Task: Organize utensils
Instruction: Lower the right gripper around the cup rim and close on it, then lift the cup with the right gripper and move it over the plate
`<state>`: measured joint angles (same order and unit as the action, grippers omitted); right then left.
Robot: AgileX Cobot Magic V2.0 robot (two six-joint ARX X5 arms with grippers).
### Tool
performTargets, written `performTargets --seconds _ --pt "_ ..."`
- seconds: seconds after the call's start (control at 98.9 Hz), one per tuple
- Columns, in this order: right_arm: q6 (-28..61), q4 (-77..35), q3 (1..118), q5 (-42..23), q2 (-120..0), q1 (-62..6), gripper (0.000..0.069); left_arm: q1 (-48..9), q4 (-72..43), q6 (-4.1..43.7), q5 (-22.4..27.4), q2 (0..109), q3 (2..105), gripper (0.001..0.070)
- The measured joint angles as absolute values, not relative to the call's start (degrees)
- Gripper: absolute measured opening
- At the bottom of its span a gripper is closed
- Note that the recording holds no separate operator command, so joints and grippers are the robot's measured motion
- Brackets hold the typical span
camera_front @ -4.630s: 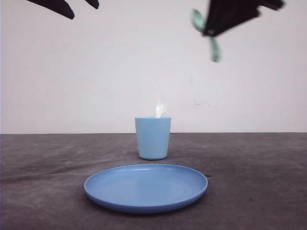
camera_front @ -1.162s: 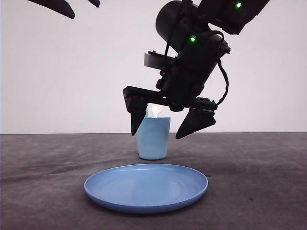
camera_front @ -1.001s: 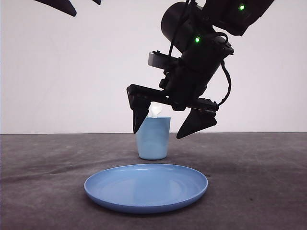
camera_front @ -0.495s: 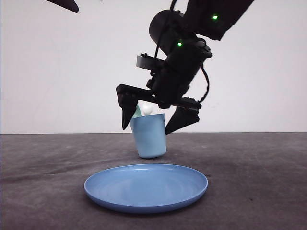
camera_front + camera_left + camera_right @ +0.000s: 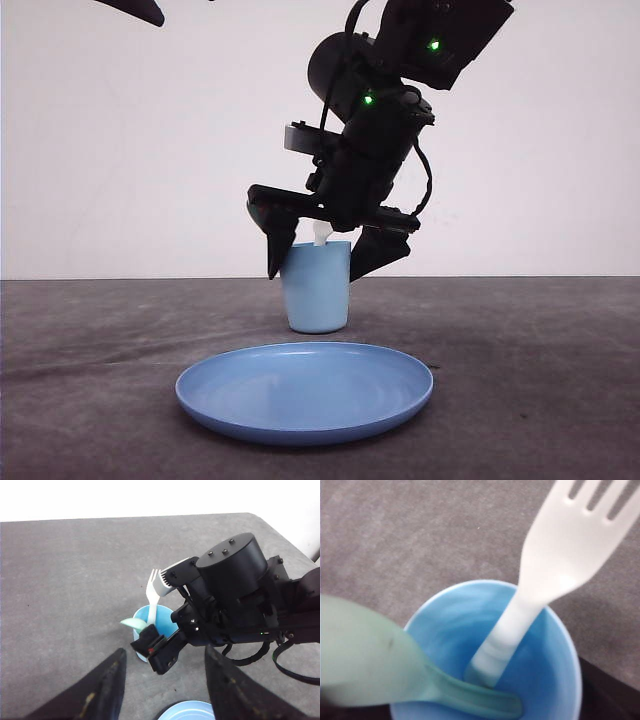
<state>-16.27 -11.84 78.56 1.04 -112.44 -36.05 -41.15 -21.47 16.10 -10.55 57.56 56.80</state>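
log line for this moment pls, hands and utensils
right hand: open, over cup | left hand: open, raised | fork: in cup | spoon: in cup | plate: bare

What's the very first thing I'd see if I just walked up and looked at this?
The big black right tool, hanging open right over the small light blue plastic cup in the middle of the grey table. Inside the cup stand a small white plastic fork, tines up, and a small mint-green plastic spoon, bowl up. In front lies a round blue plate.
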Motion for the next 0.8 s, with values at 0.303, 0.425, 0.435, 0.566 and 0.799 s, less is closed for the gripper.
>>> performTargets --seconds 0.303,0.425,0.435,0.566,0.799 --pt "-16.1 -12.9 79.2 0.0 -112.4 -36.0 0.0406 -41.1 -21.6 16.1 -10.5 57.6 56.8 0.0297" --pt "-15.5 -14.6 80.0 0.0 -112.4 -36.0 0.0401 -41.1 -21.6 16.1 -10.5 57.6 56.8 0.0297" --pt "-15.4 -14.7 80.0 0.0 -112.3 -36.0 0.0401 -41.1 -21.6 16.1 -10.5 57.6 56.8 0.0297" --pt "-14.7 -16.4 80.0 0.0 -110.5 -36.0 0.0400 -41.1 -21.7 16.1 -10.5 57.6 56.8 0.0297" --pt "-11.6 -22.4 80.1 1.6 -99.2 -36.1 0.0400 -41.1 -21.7 16.1 -10.5 57.6 56.8 0.0297"
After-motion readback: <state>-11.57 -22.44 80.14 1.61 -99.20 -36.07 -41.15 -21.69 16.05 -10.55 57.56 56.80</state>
